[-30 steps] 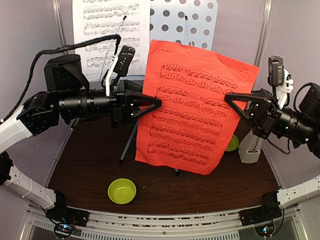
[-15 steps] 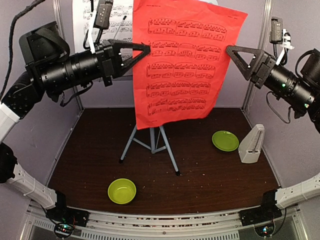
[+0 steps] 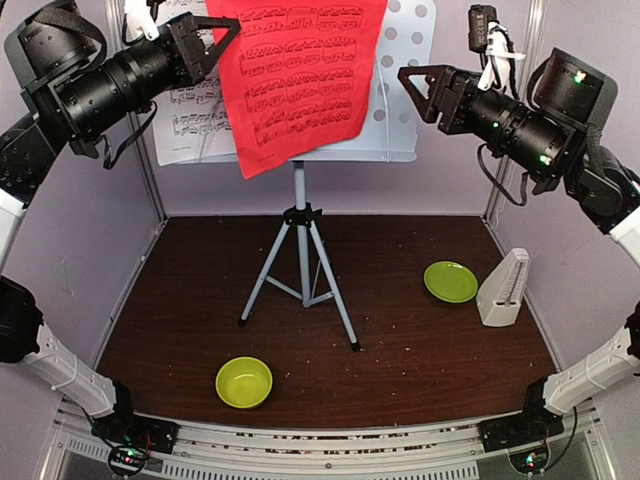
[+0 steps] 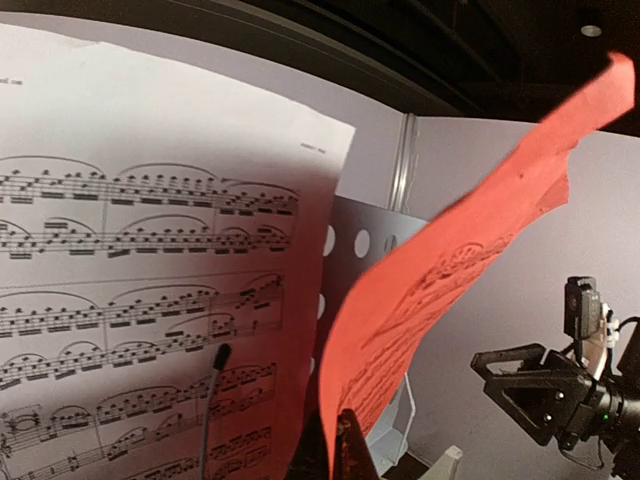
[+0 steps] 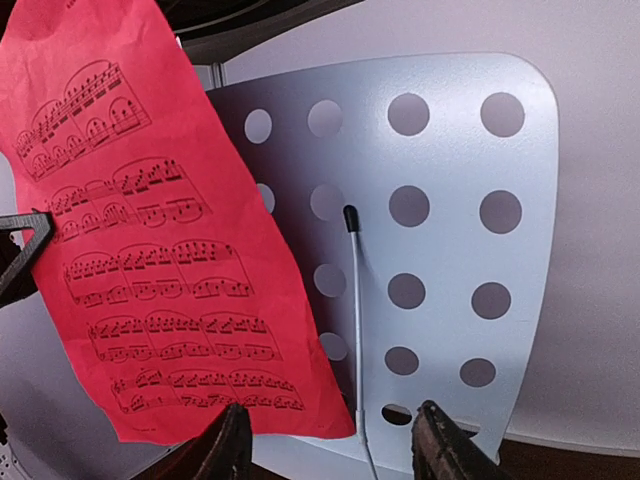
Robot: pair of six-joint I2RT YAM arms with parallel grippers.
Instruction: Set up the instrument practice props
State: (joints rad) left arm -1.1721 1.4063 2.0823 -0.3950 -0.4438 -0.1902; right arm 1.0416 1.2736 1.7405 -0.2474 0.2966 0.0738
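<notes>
Placement: my left fingers (image 3: 225,25) are pinching the red page (image 3: 300,80), dangling it before the stand (image 3: 388,132); right fingers (image 5: 228,452) are standing wide, seemingly clear. The next move is calling for seating it rightward.

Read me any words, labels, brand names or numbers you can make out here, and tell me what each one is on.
No word or number here is legible.
On the red page: music notation only, nothing quotable.
On the white page: notation, plus tiny print near its top right corner, too blurred to read.
On the metronome: no marking readable.
</notes>
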